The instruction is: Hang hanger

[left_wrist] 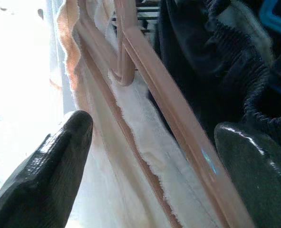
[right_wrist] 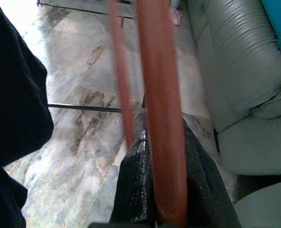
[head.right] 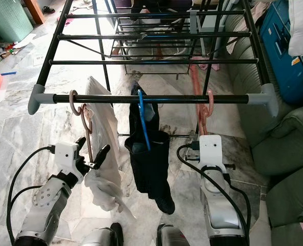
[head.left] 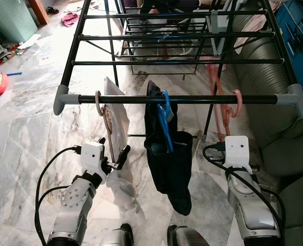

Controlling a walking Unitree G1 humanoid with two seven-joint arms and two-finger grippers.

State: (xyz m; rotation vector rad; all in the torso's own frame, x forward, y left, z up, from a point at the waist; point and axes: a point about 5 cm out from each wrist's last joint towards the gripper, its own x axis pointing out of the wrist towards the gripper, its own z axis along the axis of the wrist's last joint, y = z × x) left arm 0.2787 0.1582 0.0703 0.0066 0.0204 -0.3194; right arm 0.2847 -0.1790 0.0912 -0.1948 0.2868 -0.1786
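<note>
The right pincer (right_wrist: 161, 190) is clenched on the empty pink hanger (head.left: 228, 115), hooked over the near rail (head.left: 192, 99); letting go carelessly could unseat it. The left pincer (head.left: 115, 159) is released around the left hanger (head.left: 107, 128).

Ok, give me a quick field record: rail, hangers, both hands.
rail: black bar of the drying rack, three hangers hooked on it
left hanger: pink, carries a pale cloth
middle hanger: blue, carries a dark garment
right hanger: pink, bare, hook over the rail
left hand: open, fingers either side of the left hanger
right hand: shut on the right hanger
</note>
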